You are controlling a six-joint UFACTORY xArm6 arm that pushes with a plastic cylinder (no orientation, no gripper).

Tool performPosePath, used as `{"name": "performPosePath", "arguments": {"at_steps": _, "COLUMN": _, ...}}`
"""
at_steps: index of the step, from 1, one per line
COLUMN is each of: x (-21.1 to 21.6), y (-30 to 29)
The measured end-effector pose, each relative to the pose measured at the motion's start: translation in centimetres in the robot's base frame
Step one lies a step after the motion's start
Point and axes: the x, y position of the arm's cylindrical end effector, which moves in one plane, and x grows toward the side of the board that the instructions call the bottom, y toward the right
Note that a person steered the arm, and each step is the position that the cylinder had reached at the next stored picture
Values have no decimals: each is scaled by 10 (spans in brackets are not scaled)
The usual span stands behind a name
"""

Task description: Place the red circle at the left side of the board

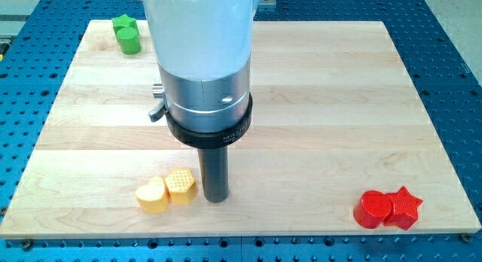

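The red circle (373,209) lies near the board's bottom right corner, touching a red star (404,207) on its right. My tip (216,199) rests on the board at the bottom centre, far to the left of the red circle. It stands just right of a yellow hexagon (181,186), very close to it or touching. A yellow heart (153,196) sits against the hexagon's left side.
A green star and a green circle stand near the board's top left corner. The wooden board (316,104) lies on a blue perforated table. The arm's white and metal body hangs over the board's upper middle.
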Motion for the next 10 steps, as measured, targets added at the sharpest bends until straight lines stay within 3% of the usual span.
{"name": "performPosePath", "arguments": {"at_steps": 2, "x": 0, "y": -4}}
{"name": "performPosePath", "arguments": {"at_steps": 3, "x": -57, "y": -20}}
{"name": "performPosePath", "arguments": {"at_steps": 5, "x": -133, "y": -152}}
{"name": "performPosePath", "arguments": {"at_steps": 6, "x": -125, "y": -86}}
{"name": "performPosePath", "arguments": {"at_steps": 8, "x": -122, "y": 235}}
{"name": "performPosePath", "arguments": {"at_steps": 9, "x": -67, "y": 350}}
{"name": "performPosePath", "arguments": {"at_steps": 10, "x": -38, "y": 376}}
